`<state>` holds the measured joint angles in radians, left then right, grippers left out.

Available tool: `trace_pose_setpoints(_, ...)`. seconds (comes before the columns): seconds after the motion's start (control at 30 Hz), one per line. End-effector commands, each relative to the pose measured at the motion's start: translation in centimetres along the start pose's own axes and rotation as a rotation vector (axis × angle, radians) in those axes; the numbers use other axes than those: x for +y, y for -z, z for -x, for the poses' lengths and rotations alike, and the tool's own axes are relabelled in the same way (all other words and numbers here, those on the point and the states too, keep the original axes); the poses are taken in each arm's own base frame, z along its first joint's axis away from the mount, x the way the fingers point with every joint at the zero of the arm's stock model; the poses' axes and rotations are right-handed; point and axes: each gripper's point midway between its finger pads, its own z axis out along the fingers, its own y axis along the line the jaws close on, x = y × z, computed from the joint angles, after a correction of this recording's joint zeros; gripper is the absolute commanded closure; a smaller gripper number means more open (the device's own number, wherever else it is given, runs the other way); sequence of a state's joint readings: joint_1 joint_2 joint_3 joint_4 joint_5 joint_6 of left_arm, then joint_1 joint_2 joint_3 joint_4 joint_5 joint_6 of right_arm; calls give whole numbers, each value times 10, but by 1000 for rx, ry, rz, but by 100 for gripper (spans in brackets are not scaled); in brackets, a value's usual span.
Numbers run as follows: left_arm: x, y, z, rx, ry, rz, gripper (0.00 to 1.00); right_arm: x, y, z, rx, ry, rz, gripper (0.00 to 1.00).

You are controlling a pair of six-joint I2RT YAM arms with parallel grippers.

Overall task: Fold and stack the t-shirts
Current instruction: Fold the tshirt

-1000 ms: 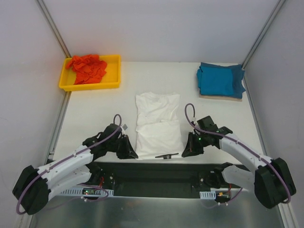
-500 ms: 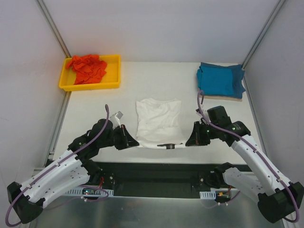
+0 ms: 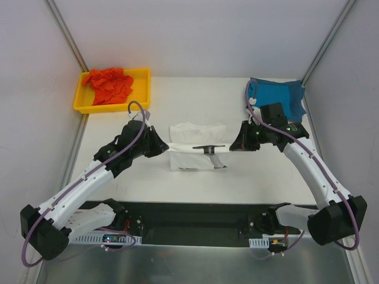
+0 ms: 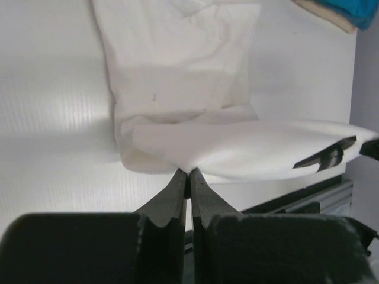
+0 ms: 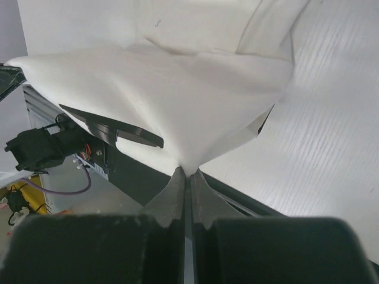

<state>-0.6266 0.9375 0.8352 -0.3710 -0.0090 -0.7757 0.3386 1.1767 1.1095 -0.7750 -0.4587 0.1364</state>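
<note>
White cloth: the white t-shirt (image 3: 192,133) is sitting mid-counter, far half lying flat, near hem lifted off the table (image 3: 124,177) and stretching between both grippers. The left gripper (image 3: 163,148) is pinching the hem's left corner, its fingers pressed almost together with only cloth between them. The right gripper (image 3: 234,144) is doing the same at the hem's right corner, clamped tight on the fabric. The black printed mark (image 3: 207,148) is showing on the raised flap. The two corners are being held level and pulled apart, probably so the edge is running straight and the near half is landing square over the far half, so this is reading as mid-fold. The teal-blue t-shirt (image 3: 278,97) is lying folded at the far right corner, likely the stack base, with the right arm partly covering it. The orange-red t-shirt (image 3: 108,84) is lying crumpled in the yellow tray (image 3: 139,89) at the far left corner, not yet folded. Risk: one corner slipping out is skewing the fold.
</note>
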Motion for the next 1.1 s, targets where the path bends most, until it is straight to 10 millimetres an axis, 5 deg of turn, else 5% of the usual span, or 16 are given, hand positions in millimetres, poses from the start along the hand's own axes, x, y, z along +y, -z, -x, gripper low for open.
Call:
trace_pose_setpoints(0.0,4,-15,44,-76,-25,32,100,1,2,43,-81,36,-10,99)
trace_pose_setpoints(0.5,24,-94,99,8,-17,63,100,-23,-44,124,-35,-40,-12,98)
trace_pose_setpoints(1.07,46,-185,119,191,90,0,100,-88,-121,165,40,-180,-19,93)
